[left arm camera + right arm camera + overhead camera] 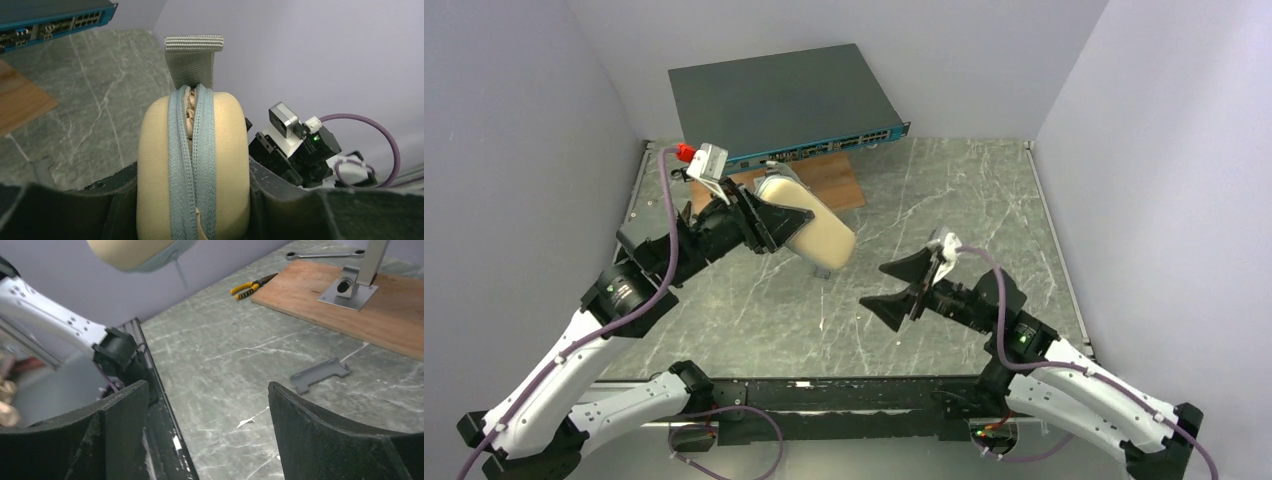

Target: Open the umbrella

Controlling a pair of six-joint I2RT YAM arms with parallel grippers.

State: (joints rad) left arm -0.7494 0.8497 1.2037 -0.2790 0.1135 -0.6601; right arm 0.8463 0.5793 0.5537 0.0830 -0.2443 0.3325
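My left gripper (769, 225) is shut on a cream oblong case (819, 235) and holds it above the table at the back left. In the left wrist view the case (155, 165) stands between both jaws, with its blue zip (192, 150) partly parted and a grey strap loop (194, 55) at its top. Crumpled beige fabric (189, 112) shows in the zip gap; the rest of the umbrella is hidden inside. My right gripper (879, 286) hangs open and empty to the right of the case, jaws wide apart (207, 390). The case's end (130, 252) shows above it.
A dark network switch (784, 95) lies at the back. In front of it is a wooden board (350, 310) with a metal bracket (352, 285). Yellow pliers (252, 286), a wrench (325, 254) and a small grey bracket (320, 375) lie nearby. Walls close in both sides.
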